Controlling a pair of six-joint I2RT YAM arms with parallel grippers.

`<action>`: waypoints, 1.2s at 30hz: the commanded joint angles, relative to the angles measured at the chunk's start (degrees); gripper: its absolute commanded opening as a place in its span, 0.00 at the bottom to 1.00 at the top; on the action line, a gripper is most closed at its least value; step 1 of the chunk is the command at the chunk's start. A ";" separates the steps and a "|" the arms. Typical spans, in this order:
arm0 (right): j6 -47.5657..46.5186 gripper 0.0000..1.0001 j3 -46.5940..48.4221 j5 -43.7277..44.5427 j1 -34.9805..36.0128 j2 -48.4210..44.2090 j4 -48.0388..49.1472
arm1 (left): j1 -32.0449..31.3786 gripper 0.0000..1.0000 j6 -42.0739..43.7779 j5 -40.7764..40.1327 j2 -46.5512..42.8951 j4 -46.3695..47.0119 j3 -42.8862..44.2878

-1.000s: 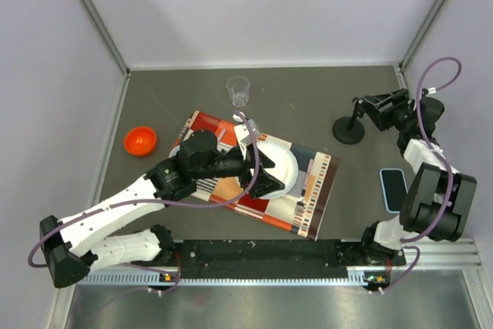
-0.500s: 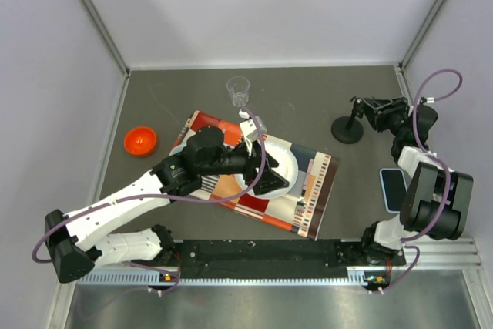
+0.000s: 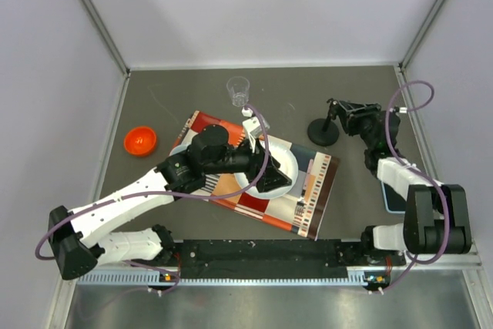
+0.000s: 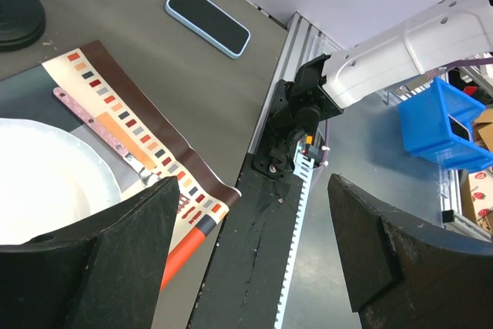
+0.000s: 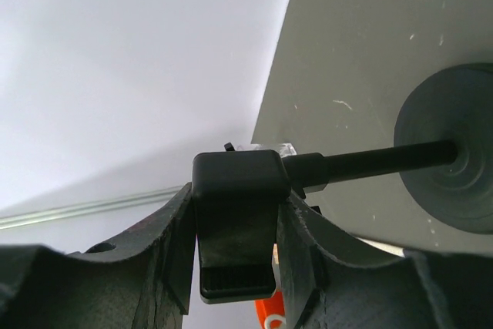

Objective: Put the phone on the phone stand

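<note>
With your right gripper (image 3: 348,110) clamped on the head of the phone stand (image 3: 323,132), a jerk could topple it; the phone (image 4: 208,21) lies flat on the table (image 3: 192,90), your left gripper (image 4: 250,248) gaping empty

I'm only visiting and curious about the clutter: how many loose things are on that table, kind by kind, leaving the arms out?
Phone: 1
Phone stand: 1
Clear plastic cup: 1
Orange bowl: 1
White plate: 1
Patterned mat: 1
Pink-handled utensil: 1
Total: 7
</note>
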 commanded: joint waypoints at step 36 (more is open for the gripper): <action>9.41 0.15 11.63 63.62 30.83 5.46 -3.83 | -0.08 0.82 -0.36 -3.83 -4.24 -0.33 0.38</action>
